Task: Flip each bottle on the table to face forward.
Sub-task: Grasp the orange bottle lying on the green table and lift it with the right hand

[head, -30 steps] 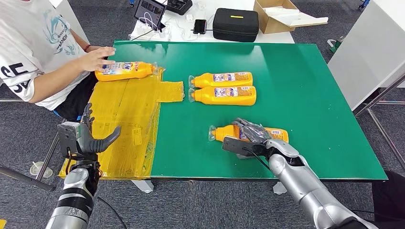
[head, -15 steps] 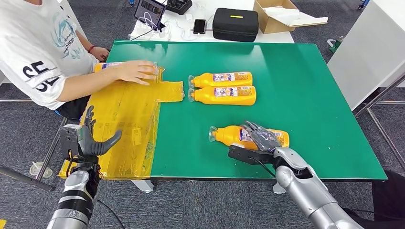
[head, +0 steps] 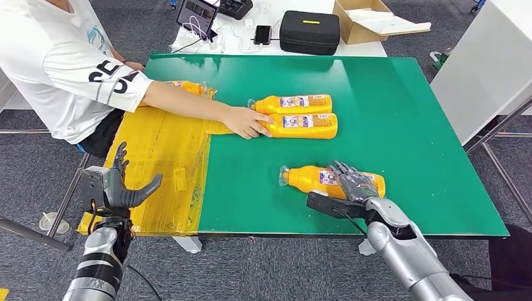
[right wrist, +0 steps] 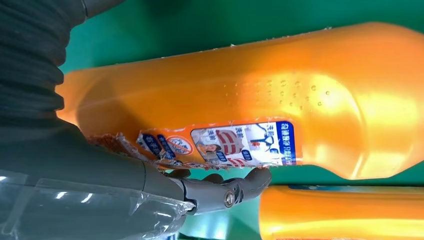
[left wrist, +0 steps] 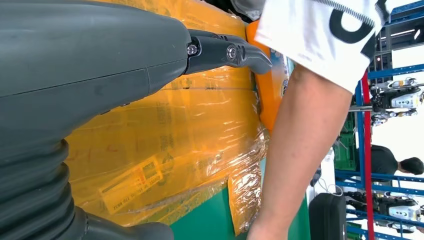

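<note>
1. Off the left edge of the green table [head: 401, 125], the robot's left hand [head: 119, 185] is held up in the air, with its fingers spread and nothing in them.
2. Beside it, a sheet of shiny yellow plastic wrap [head: 166, 157] is laid over the left part of the table.
3. At the far end of that yellow sheet, an orange plastic bottle [head: 188, 86] is seen lying down, partly hidden behind the arm of a person in a white shirt [head: 63, 63].
4. The person's hand [head: 248, 122] is stretched across the table and is placed at the cap ends of two orange plastic bottles lying side by side [head: 295, 116]. These two are touching each other, with their labels up.
5. Nearer the front edge, a single orange plastic bottle with a picture label [head: 323, 179] is lying on its side, with its clear cap pointed left.
6. The robot's right hand [head: 351, 185] is laid over the right part of this bottle, fingers stretched across its top. In the right wrist view, the fingertips are seen close under the label. The bottle is not gripped.
7. Behind the table, a black zip case [head: 308, 31] and an open cardboard box [head: 370, 19] are seen.
</note>
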Motion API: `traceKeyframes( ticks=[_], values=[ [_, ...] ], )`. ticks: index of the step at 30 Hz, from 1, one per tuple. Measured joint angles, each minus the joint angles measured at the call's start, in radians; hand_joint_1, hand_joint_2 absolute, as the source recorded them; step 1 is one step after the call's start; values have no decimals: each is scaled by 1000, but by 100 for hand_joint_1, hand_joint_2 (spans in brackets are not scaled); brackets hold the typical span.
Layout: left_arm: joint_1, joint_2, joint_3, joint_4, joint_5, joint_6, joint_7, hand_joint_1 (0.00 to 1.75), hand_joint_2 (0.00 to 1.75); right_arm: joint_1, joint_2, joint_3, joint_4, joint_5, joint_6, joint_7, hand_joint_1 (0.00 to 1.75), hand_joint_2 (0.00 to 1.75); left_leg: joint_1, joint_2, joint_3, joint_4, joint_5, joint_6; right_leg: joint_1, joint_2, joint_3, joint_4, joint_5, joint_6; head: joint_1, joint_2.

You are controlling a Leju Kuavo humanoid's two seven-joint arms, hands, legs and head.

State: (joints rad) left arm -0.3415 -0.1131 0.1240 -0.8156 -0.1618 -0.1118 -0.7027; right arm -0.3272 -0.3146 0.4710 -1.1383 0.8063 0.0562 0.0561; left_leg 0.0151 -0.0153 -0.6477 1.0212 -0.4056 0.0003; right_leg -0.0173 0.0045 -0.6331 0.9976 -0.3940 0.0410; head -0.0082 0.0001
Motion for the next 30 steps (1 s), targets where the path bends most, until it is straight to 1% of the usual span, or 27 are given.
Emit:
traceKeyframes(
  ticks=[8,9,10,11,14,15,16,30],
  values=[
    [0,-5,10,7,14,-13,0,0,175,-11,-26,-30,26,-9,52,9,0,175,0,0,0,0,0,0,0,0,1,0,0,0,0,0],
    [0,-6,11,7,14,-14,0,0,175,-11,-28,-32,27,-9,53,10,1,175,0,0,0,0,0,0,0,0,1,0,0,0,0,0],
    [0,-6,11,7,14,-15,0,0,175,-11,-29,-34,28,-10,54,12,7,175,0,0,0,0,0,0,0,0,1,0,0,0,0,0],
    [0,-7,11,8,15,-16,0,0,175,-11,-31,-35,29,-10,56,14,31,175,0,0,0,0,0,0,0,0,1,0,0,0,0,0],
    [0,-9,12,8,16,-21,0,0,175,-12,-37,-39,29,-12,68,23,146,175,0,0,0,0,0,0,0,0,1,0,0,0,0,0],
    [0,-10,12,8,16,-22,0,0,175,-13,-40,-40,29,-14,72,26,166,175,0,0,1,0,0,0,0,0,1,0,0,0,0,0],
    [0,-10,13,9,17,-23,0,0,175,-13,-43,-41,29,-16,77,27,173,175,0,0,1,0,0,0,0,0,1,0,0,0,0,0],
    [1,-18,21,18,28,-23,0,0,175,-15,-62,-56,25,-48,86,28,175,175,0,0,1,0,0,0,0,0,1,0,0,0,0,0]
  ],
)
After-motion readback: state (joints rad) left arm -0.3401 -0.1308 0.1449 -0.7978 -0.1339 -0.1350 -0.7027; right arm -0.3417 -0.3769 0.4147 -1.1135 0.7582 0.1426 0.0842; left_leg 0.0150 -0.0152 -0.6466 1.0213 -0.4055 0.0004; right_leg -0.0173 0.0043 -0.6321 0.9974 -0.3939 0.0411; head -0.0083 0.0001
